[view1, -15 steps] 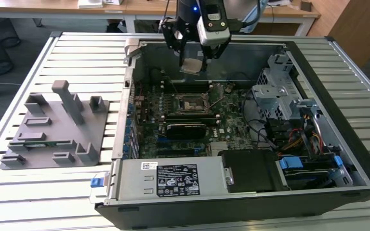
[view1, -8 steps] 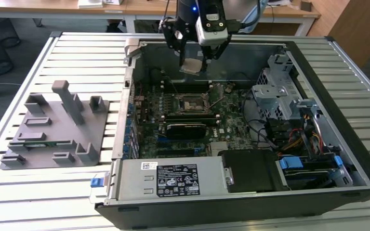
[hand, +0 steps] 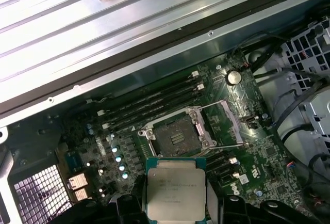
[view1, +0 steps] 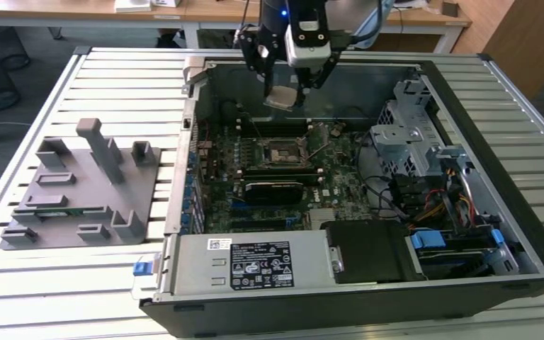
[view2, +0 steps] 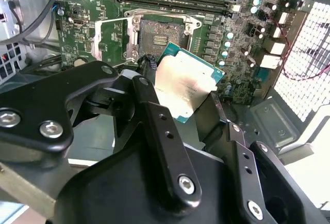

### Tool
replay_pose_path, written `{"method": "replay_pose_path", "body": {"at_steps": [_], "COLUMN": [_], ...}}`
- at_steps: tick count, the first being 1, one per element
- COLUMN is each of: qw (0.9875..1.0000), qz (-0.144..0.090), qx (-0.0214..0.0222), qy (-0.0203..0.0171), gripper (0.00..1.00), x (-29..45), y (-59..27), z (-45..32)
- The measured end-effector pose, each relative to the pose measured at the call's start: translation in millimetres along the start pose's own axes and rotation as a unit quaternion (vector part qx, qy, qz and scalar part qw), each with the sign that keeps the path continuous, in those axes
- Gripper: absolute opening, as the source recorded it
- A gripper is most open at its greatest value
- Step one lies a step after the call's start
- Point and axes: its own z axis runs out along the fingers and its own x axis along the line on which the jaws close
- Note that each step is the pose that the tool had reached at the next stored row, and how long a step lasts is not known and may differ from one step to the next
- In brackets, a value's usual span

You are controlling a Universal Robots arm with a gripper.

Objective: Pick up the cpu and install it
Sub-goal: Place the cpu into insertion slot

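One cpu [hand: 174, 192], clamped in your gripper [hand: 175, 206], hangs above the motherboard [view1: 253, 168] inside the open computer case [view1: 282, 313] on the table [view1: 111, 78], near the open socket [hand: 178, 137] but clear of it.

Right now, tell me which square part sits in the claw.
The silver-topped cpu, held in the claw; the silver socket frame sits empty on the motherboard.

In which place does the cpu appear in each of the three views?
Exterior view: the cpu hangs in the tool over the far side of the case.
Second wrist view: the cpu is tilted, close beside the open socket.
First wrist view: the cpu shows its silver top, next to the socket.
Shared landmark: the open socket.
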Motion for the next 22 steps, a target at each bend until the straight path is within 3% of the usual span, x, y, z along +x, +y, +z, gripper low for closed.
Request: {"method": "replay_pose_path", "body": {"at_steps": [7,12,17,22], "qw": [0.9991,0.9965,0.9922,0.986], "qz": [0.043,0.084,0.124,0.166], "qx": [-0.0005,-0.0012,-0.0018,-0.0025], "qy": [-0.0021,-0.0042,-0.0062,-0.0083], "gripper": [0.54,0.54,0.54,0.54], "x": [0.1,0.1,0.1,0.1], "y": [0.3,0.3,0.3,0.3], "z": [0.7,1.5,2.1,2.7]}}
